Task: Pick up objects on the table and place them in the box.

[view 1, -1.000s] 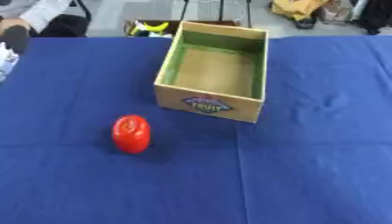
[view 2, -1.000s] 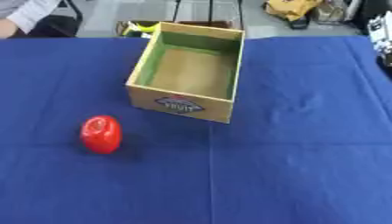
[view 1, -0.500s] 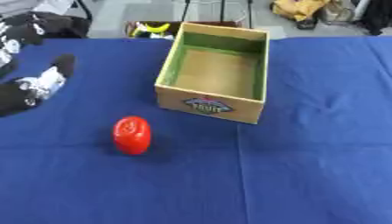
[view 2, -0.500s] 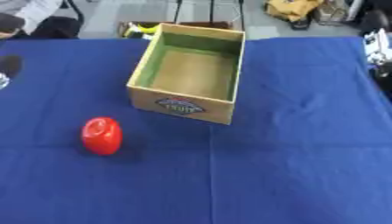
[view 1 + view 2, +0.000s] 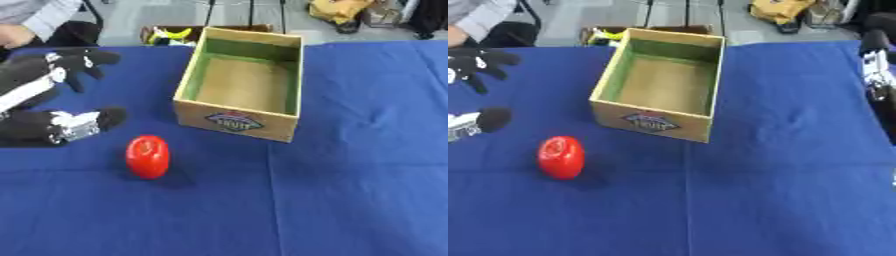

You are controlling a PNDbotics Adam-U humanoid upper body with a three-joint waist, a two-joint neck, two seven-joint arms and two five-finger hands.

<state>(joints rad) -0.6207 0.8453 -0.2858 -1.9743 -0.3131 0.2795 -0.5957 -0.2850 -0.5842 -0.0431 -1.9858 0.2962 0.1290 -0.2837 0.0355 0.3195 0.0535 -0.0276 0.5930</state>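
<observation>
I saw a glossy red oval fruit (image 5: pixel 148 156) standing on the table, just right of my spread-fingered left hand (image 5: pixel 45 100).

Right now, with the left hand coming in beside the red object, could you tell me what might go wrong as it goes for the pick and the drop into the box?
1. The red object is rounded and stands upright on the blue cloth; a glancing touch from the open left hand could tip or roll it away.
2. The box stands close behind it; carrying low could knock its near wall.
3. The right hand shows only at the edge, so its path is hard to judge.
</observation>
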